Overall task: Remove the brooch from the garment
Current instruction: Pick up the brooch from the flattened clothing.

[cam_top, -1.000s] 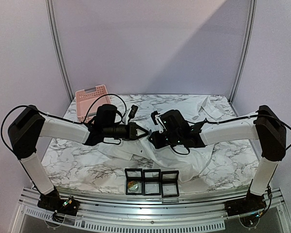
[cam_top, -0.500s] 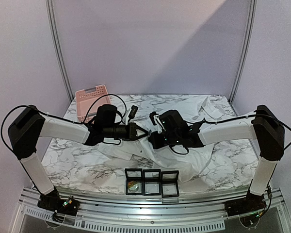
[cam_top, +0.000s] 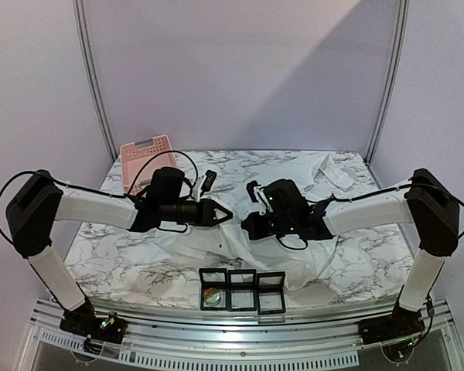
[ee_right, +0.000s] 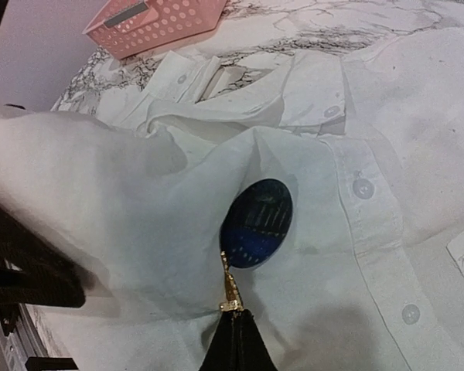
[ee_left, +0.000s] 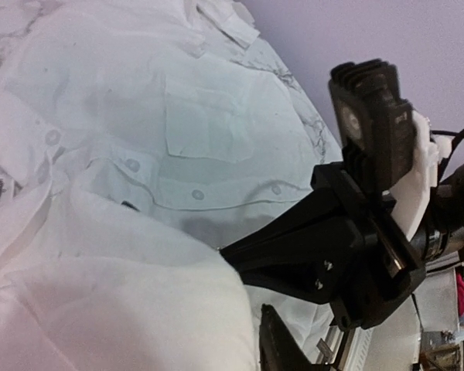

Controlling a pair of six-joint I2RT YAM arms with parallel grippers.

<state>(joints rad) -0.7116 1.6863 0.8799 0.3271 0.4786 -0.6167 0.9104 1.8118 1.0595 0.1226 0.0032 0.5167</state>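
Observation:
The garment [cam_top: 325,255] is a large white shirt spread over the marble table, also seen close up as the garment [ee_right: 371,255] and the garment [ee_left: 201,131]. The brooch [ee_right: 257,222] is a dark blue oval on the fabric beside the button placket, with a gold pin running down from its lower edge. My right gripper [ee_right: 233,311] is shut on the end of that gold pin. In the top view the right gripper [cam_top: 249,226] hides the brooch. My left gripper [ee_left: 243,280] stands with its jaws slightly apart, a raised fold of shirt lying at the tips. The left gripper [cam_top: 223,215] faces the right one.
A pink perforated basket [cam_top: 143,158] stands at the back left, also visible as the basket [ee_right: 158,23]. Three black display boxes [cam_top: 242,290] sit in a row at the table's front edge. A small black camera is mounted on the left gripper.
The right gripper's jaws have closed onto the brooch's pin and it has shifted slightly right. The left gripper's jaws have parted a little, and that arm has eased slightly leftward.

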